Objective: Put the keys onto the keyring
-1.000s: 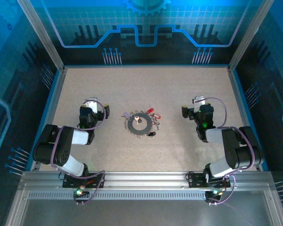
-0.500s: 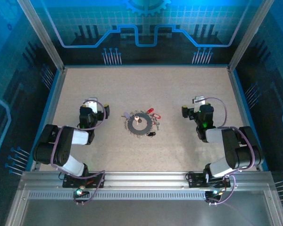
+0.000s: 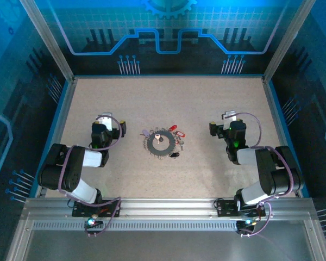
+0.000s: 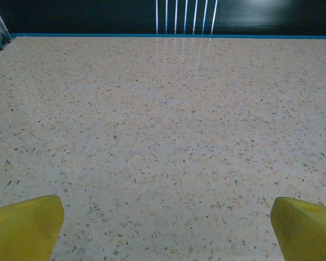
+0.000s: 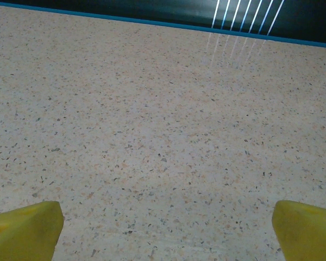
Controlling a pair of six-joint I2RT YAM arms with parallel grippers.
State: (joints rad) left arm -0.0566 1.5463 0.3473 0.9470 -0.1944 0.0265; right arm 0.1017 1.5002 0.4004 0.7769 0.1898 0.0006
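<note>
Keys (image 3: 162, 144) lie in the middle of the surface (image 3: 206, 174), fanned into a jagged dark circle, with a few red and black heads poking out on the side toward my right arm. The bunch is roughly round, so I read no real long axis, and I can't pick the ring out of it from up here.

Left pincer (image 3: 105, 117) sits to the left of the bunch and right pincer (image 3: 230, 116) to the right, each well apart from it. The left one looks a touch nearer. Neither points at the keys. Both arms are folded back, elbows near their bases, forearms aimed at the far wall.

On the wrist cameras, left pincer (image 4: 165, 228) and right pincer (image 5: 164, 228) both stand wide, yellow fingers at the frame corners, nothing held, speckled surface ahead. My call: whichever arm goes must swing inward first.
</note>
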